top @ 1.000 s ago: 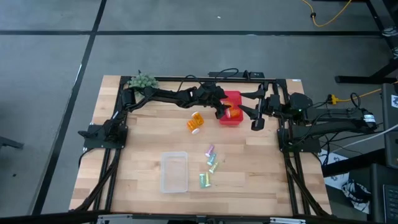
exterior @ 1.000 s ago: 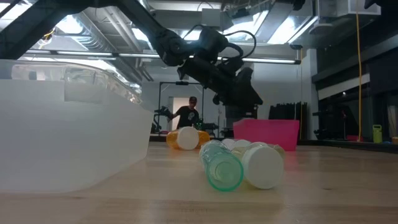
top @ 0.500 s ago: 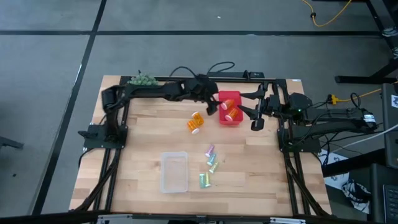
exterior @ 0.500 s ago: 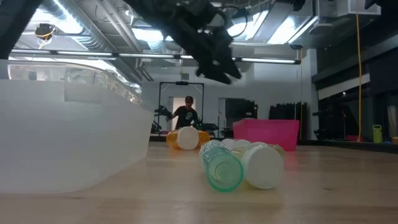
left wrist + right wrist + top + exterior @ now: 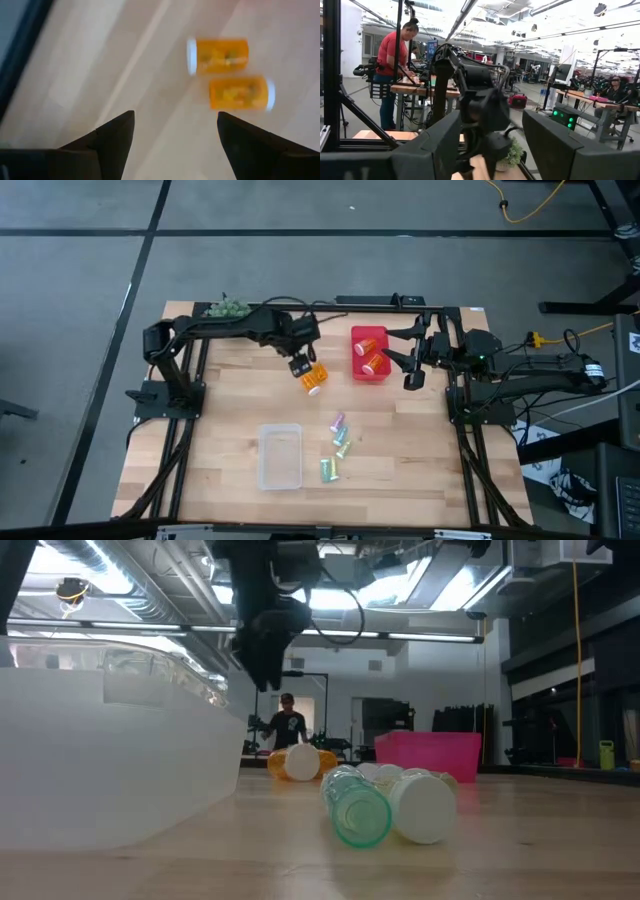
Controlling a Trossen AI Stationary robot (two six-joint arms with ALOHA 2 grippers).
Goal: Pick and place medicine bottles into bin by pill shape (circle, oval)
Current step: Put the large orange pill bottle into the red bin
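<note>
Left gripper [image 5: 299, 364] hovers with fingers spread and empty, just beside two orange bottles [image 5: 314, 376] lying on the table [image 5: 230, 410]; right gripper [image 5: 411, 379] likewise spread, parked beside the red bin [image 5: 356, 372].

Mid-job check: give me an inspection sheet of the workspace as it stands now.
Surface: wooden table.
Job's things: two orange bottles lying on the table; two more in the red bin; pastel bottles lying beside the empty clear bin.
Clutter: green potted plant at the far edge.
Grippers: left end effector open, empty, above the orange pair; right end effector open, waiting beside the red bin.
Cables: black loops along the far edge.
Surroundings: a person beyond the table.
</note>
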